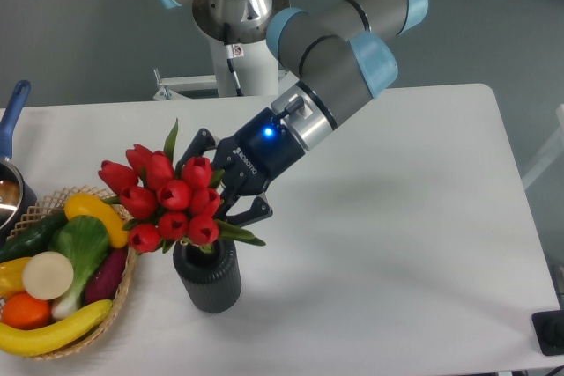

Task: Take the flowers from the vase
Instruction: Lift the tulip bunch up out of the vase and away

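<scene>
**A:** Why is the arm angled so low over the table?

**B:** The end effector reaches in from the right, level with the flowers' heads, likely to close on the bunch just above the vase. Its fingers look spread around the blooms' right side; whether they grip anything yet, I cannot tell.

**A:** And the flowers?

**B:** Their stems are in the vase, beside the basket. The bunch's long axis leans up and leftward, buds pointing away from the arm toward the basket.
</scene>
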`<state>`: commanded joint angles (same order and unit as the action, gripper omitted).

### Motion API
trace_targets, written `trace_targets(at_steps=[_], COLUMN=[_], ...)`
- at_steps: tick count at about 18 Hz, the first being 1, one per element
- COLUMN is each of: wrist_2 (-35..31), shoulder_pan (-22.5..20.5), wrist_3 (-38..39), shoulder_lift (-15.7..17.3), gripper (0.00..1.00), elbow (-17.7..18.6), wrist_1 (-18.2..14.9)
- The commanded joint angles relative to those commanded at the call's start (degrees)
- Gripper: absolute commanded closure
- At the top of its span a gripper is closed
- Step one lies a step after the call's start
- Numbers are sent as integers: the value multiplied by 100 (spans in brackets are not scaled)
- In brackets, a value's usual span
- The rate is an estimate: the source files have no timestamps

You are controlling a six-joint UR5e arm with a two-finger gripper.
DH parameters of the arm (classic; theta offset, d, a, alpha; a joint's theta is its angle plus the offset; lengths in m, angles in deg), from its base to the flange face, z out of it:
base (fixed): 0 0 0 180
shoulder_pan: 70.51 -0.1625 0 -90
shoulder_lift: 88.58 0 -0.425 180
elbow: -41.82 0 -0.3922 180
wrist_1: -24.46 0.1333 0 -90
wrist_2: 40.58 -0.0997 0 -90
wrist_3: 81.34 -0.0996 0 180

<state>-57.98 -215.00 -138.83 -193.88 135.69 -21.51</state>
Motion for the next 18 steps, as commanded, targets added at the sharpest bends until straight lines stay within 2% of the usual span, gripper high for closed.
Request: trace_targets(at_steps=[8, 12, 15, 18], wrist_2=[0, -87, -263, -325], shoulder_pan=[35, -96, -517, -1070], wrist_3=[536, 616, 616, 581], shoulder_lift=[211, 203, 439, 650], gripper=[51, 51, 51, 51], elbow=[-483, -581, -467, -99], wrist_1=[-9, -9, -9, -9])
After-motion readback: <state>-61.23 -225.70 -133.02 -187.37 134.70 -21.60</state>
